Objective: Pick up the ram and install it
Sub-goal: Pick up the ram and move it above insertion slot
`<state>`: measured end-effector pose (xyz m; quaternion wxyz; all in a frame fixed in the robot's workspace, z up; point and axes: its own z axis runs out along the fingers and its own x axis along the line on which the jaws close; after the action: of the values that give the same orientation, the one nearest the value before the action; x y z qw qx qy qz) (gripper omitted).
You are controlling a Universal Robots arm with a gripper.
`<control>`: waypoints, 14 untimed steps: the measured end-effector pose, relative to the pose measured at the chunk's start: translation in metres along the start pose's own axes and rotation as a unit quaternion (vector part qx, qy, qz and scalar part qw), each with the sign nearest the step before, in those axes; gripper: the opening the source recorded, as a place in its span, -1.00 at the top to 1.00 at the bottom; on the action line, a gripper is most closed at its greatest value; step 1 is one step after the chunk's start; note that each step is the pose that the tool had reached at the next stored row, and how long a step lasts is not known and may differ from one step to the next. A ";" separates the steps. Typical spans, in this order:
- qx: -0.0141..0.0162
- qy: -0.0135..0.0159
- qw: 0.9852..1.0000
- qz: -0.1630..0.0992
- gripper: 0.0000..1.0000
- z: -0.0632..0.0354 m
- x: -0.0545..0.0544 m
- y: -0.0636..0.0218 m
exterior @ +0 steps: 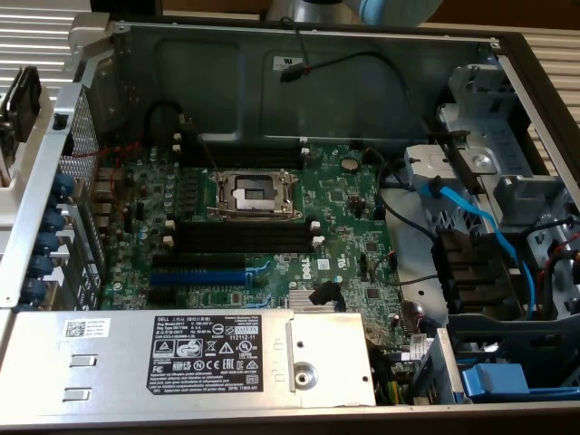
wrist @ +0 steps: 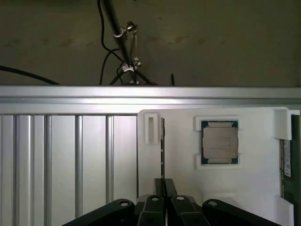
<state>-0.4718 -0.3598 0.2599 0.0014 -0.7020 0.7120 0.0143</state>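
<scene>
The tool (wrist: 164,186) is clamped on the ram (wrist: 162,150), edge-on at the white tray (wrist: 254,188) near the CPU (wrist: 219,142); the board's slots (exterior: 243,237) stand empty, so installing is left.

A ribbed aluminium desk (wrist: 61,160) runs in long parallel grooves and is edged by a bright, flat metal rail (wrist: 141,94). Beyond the rail lies a dull olive-brown ground (wrist: 225,42), softly and evenly lit; floor or wall, I cannot tell. A thin metal stand (wrist: 120,40) with small clamps rises there, and black cables (wrist: 23,74) trail past. The exterior view shows the ribbed desk (exterior: 36,32) pale at its upper corners.
</scene>
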 end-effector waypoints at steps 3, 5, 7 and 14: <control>0.000 0.003 1.000 0.000 0.76 -0.0119 0.000 0.0005; 0.000 0.004 1.000 0.000 0.76 -0.0245 -0.001 0.0007; 0.000 0.005 1.000 0.000 0.76 -0.0336 -0.001 0.0009; 0.000 0.008 1.000 0.000 0.76 -0.0778 -0.002 0.0018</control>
<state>-0.4721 -0.3598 0.3377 -0.0044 -0.7020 0.7122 0.0083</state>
